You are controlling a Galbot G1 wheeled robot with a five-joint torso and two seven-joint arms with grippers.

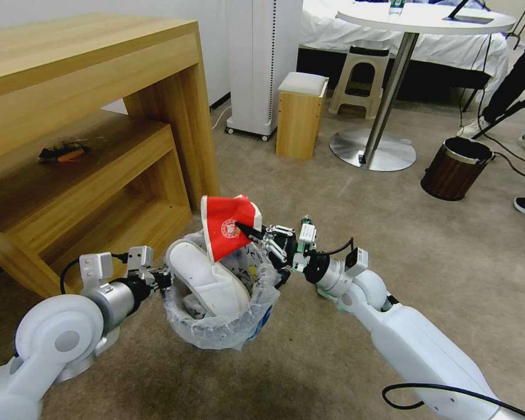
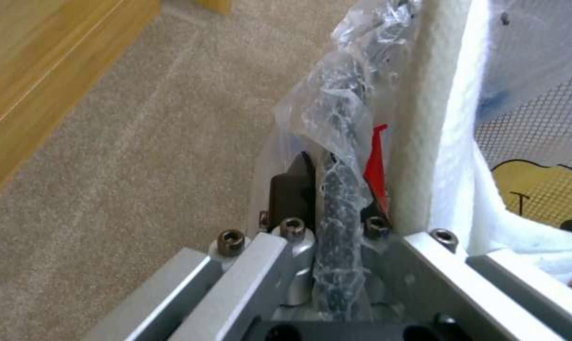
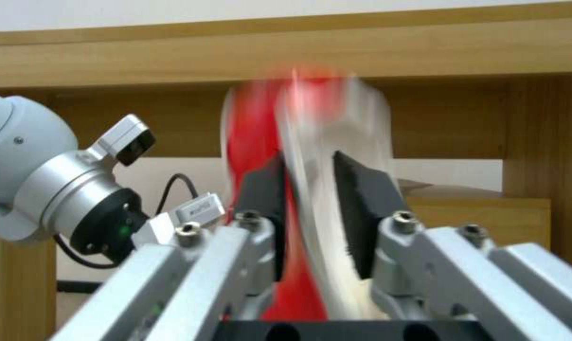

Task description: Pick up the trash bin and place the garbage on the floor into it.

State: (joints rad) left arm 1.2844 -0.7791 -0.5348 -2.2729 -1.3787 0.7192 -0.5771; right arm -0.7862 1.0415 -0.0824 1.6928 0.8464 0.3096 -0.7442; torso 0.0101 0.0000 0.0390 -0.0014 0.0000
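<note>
Carpet (image 1: 449, 262) | bin (image 1: 216, 332) base hidden | red cup (image 3: 261, 142) — blurred

The trash bin (image 1: 219, 315) is hanging above the floor (image 1: 309, 361), right of the desk (image 1: 87, 116). A slipper (image 1: 207, 280) is sitting in it, a cup (image 1: 227, 224) sticking up over its rim. A wooden bin (image 1: 455, 169) is standing far behind, right.

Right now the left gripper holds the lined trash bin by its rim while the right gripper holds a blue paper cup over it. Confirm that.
Not quite: the cup is red, not blue. The head view shows the right gripper pinching a red paper cup above the trash bin, which the left gripper holds by its rim.
</note>
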